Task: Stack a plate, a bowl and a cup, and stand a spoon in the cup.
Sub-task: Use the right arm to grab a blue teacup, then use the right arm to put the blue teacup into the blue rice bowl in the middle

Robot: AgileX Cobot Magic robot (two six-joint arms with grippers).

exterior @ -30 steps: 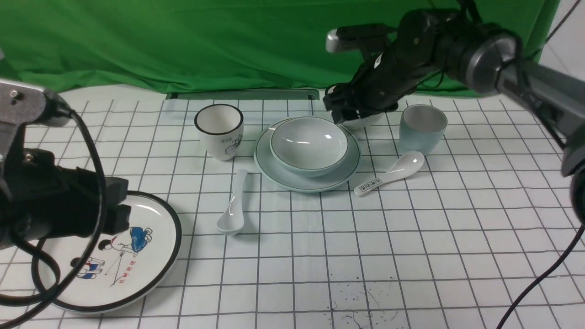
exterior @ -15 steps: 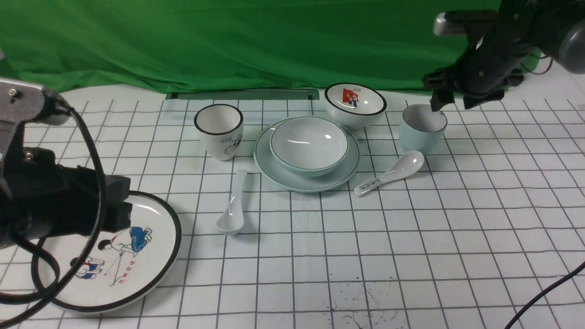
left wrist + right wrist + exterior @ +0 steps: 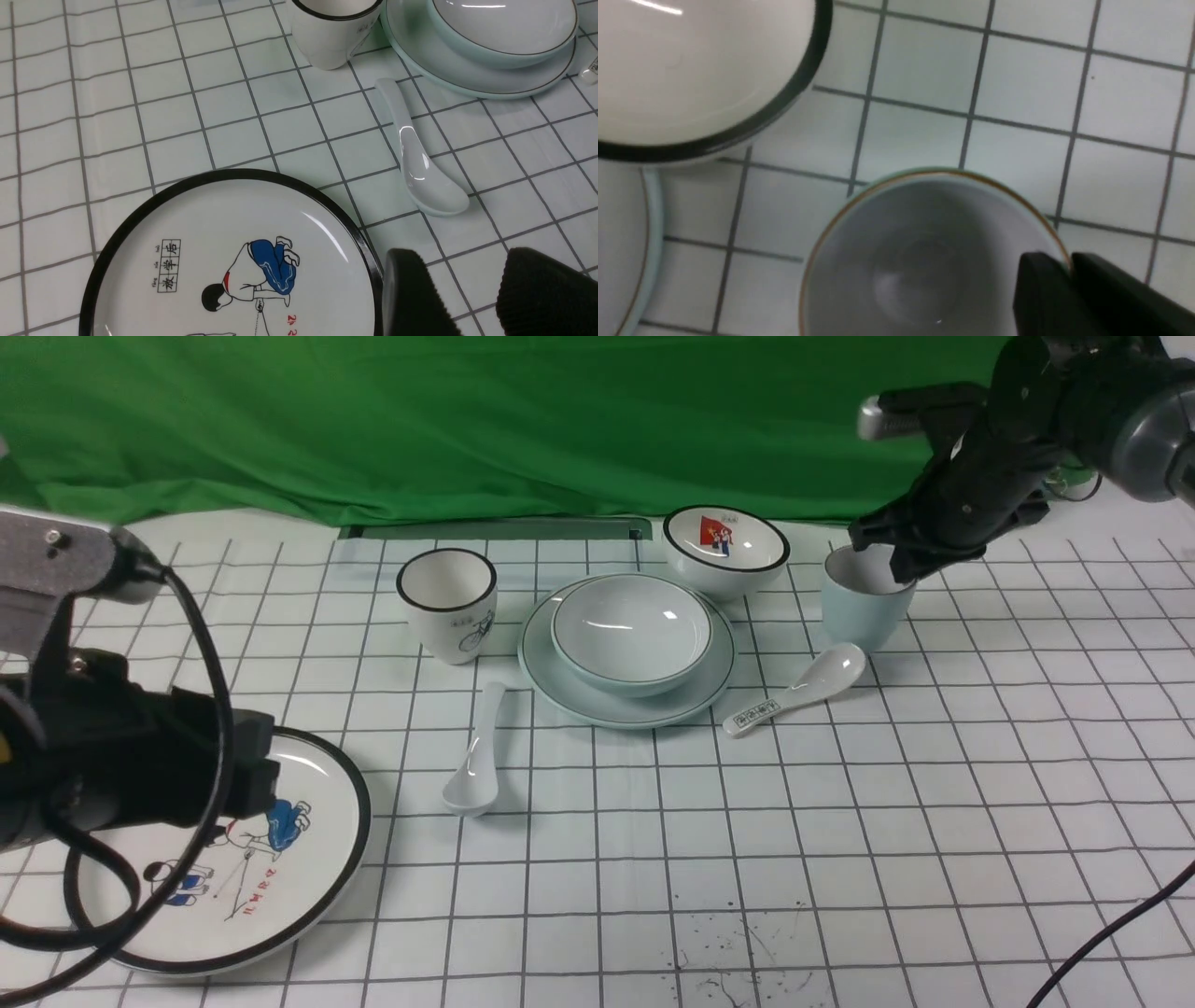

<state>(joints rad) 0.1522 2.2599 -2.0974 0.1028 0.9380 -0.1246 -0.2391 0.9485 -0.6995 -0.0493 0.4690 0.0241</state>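
The pale blue-green bowl (image 3: pixel 630 635) sits in the pale blue-green plate (image 3: pixel 560 695) at the table's middle back. The pale blue cup (image 3: pixel 864 611) stands to their right on the table. My right gripper (image 3: pixel 887 565) is shut on the cup's right rim, one finger inside and one outside; the right wrist view shows the cup (image 3: pixel 896 261) and gripper (image 3: pixel 1069 261). The plain white spoon (image 3: pixel 476 756) lies left of the plate, also in the left wrist view (image 3: pixel 416 163). My left gripper (image 3: pixel 462 254) is open and empty, well above the table at the front left.
A black-rimmed cartoon plate (image 3: pixel 280 896) lies front left under my left arm. A black-rimmed bicycle cup (image 3: pixel 448 607) stands left of the plate. A black-rimmed bowl with a red picture (image 3: pixel 726 555) sits behind it. A spoon with a printed handle (image 3: pixel 794 691) lies beside the blue cup.
My right gripper has moved right from over the picture bowl to the blue cup and shut on its rim. The left arm has barely shifted.
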